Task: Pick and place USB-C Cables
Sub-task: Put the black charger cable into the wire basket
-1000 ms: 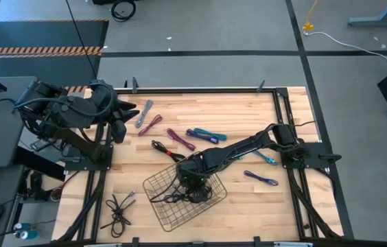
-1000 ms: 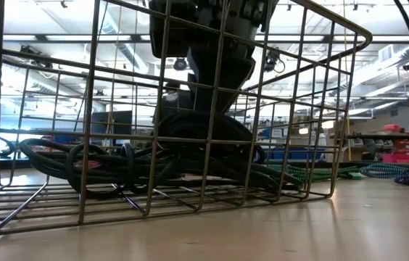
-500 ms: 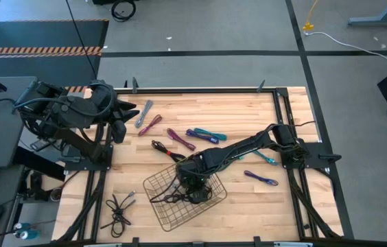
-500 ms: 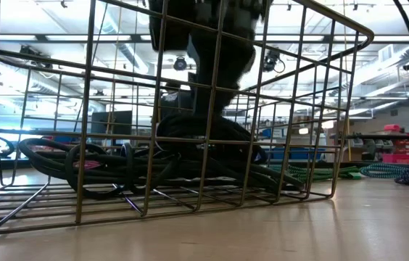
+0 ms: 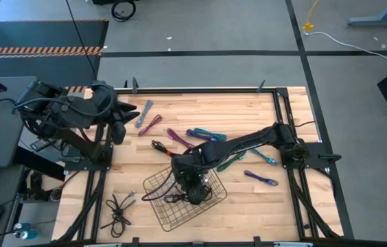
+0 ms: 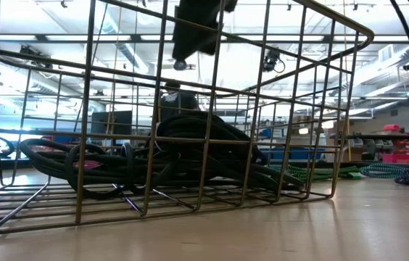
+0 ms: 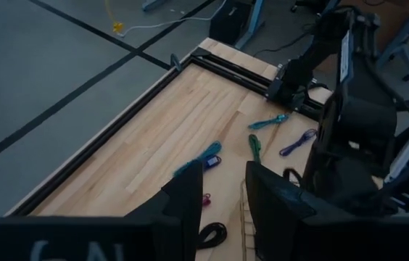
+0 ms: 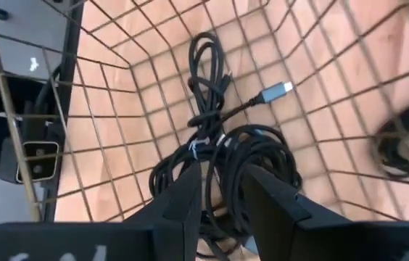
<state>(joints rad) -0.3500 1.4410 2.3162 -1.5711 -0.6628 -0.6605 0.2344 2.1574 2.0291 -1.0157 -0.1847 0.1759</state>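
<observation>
A wire mesh basket (image 5: 154,206) stands near the table's front middle. A pile of black USB-C cables (image 8: 212,138) lies on its floor (image 6: 190,145). My right gripper (image 8: 215,181) hangs open just above that pile (image 6: 197,32), with nothing between its fingers. Coloured cables lie loose on the wood beyond the basket: grey (image 5: 144,111), magenta (image 5: 151,124), purple (image 5: 180,138), blue and teal (image 5: 204,133), green (image 5: 232,162). My left gripper (image 7: 222,196) waits open, raised over the table's far left corner (image 5: 119,129).
A black cable with a red tie (image 5: 163,148) lies just behind the basket. Another black bundle (image 5: 118,207) sits at the near left. A teal cable (image 5: 266,159) and a purple one (image 5: 261,179) lie toward the right edge. Bare wood shows along the far side.
My right gripper has risen straight up from the bottom of the basket to above its rim. The black cable bundle stays lying on the pile inside.
</observation>
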